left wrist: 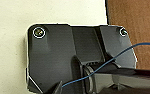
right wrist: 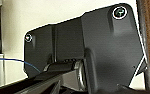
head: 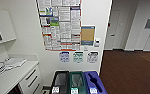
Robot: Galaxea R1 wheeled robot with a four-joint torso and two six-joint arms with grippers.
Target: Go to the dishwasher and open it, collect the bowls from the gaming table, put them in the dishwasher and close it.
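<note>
Currently robot facing poster-covered white wall (head: pixel 28 30), three recycling bins (head: pixel 77 82) below; should be turning toward white counter (head: pixel 8 77); gripper states: cannot tell.

Bins (head: pixel 77 83) below posters (head: pixel 59 23) — counter (head: pixel 8 77) left

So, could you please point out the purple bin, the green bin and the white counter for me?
Purple bin with slotted lid (head: pixel 94 83), head view, on its lid.
Green bin (head: pixel 77 81), head view, on its lid.
White counter (head: pixel 12 75), head view, on bare top.
</note>
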